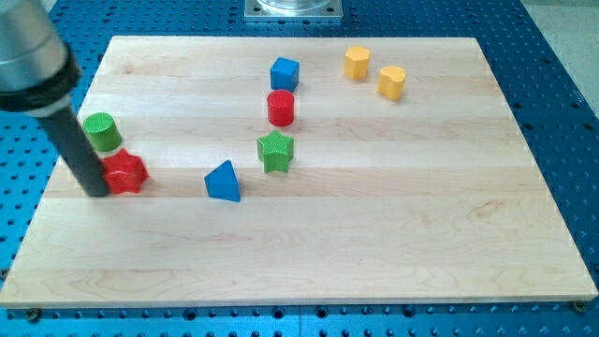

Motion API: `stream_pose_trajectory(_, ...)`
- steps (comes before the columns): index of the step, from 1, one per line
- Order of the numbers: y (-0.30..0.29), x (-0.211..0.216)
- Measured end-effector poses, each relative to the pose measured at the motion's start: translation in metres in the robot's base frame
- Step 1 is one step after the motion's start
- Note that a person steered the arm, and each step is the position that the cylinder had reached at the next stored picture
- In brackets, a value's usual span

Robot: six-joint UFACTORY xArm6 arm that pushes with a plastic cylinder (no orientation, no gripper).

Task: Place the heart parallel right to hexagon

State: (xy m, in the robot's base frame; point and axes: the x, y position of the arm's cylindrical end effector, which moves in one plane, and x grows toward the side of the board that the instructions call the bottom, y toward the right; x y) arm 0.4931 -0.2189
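Note:
Two yellow blocks sit near the view's top right. The left one looks like the hexagon. The other, just right of it and slightly lower, looks like the heart. They stand close together but apart. My tip rests on the board at the view's far left, touching the left side of a red star, far from both yellow blocks.
A green cylinder stands just above the red star, partly behind the rod. A blue triangle, a green star, a red cylinder and a blue cube sit around the middle of the wooden board.

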Motion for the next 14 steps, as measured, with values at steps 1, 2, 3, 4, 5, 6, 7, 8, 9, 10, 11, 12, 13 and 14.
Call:
stream_pose_trajectory(1, -0.053, 0.041)
stream_pose_trajectory(2, 0.018, 0.123)
stream_pose_trajectory(3, 0.114, 0.123)
stream_pose_trajectory(4, 0.201, 0.124)
stream_pose_trajectory(5, 0.267, 0.126)
stream_pose_trajectory(6, 0.320, 0.125)
stream_pose_trajectory(7, 0.368, 0.125)
stream_pose_trajectory(8, 0.417, 0.124)
stream_pose_trajectory(9, 0.456, 0.110)
stream_pose_trajectory(10, 0.468, 0.070)
stream_pose_trajectory(11, 0.456, -0.010)
stream_pose_trajectory(12, 0.496, -0.120)
stream_pose_trajectory(13, 0.474, -0.217)
stream_pose_trajectory(14, 0.438, -0.226)
